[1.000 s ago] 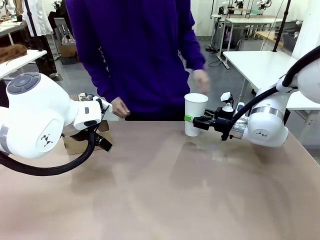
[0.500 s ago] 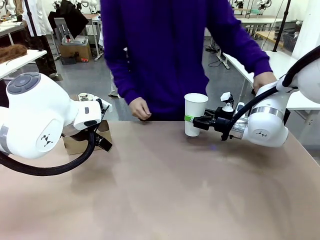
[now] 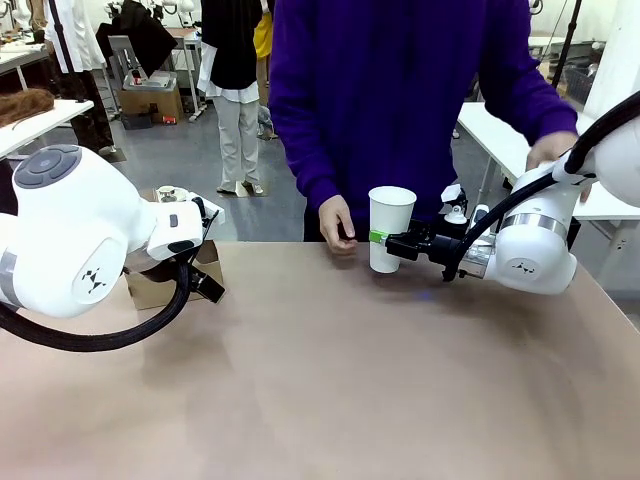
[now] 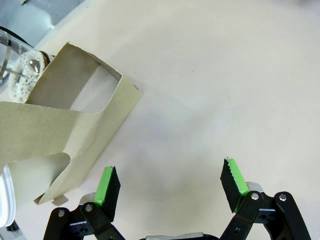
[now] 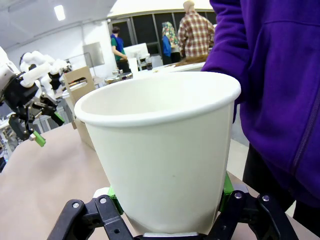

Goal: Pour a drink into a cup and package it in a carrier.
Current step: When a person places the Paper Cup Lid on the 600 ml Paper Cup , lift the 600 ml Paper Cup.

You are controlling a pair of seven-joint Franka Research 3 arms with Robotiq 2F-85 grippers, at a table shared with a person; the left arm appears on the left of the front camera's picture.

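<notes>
A tall white paper cup (image 3: 391,226) stands upright near the table's far edge, and its inside looks empty in the right wrist view (image 5: 162,145). My right gripper (image 3: 381,239) is shut on its lower half, a green pad on each side (image 5: 169,194). My left gripper (image 4: 170,182) hangs open over bare table, with nothing between its fingers. Just beside it lies the brown cardboard carrier (image 4: 60,125), mostly hidden behind my left arm in the front view (image 3: 150,288). A clear glass jug (image 4: 17,65) peeks out behind the carrier; its liquid is bubbly.
A person in a purple top stands at the far side, one hand (image 3: 336,226) resting on the table edge (image 3: 280,243) left of the cup, the other (image 3: 552,150) raised behind my right arm. A white round rim (image 4: 5,200) lies by the carrier.
The person has stepped to the right along the far side, and a hand has come down on the table edge beside the cup. Both arms and the cup have stayed still.
</notes>
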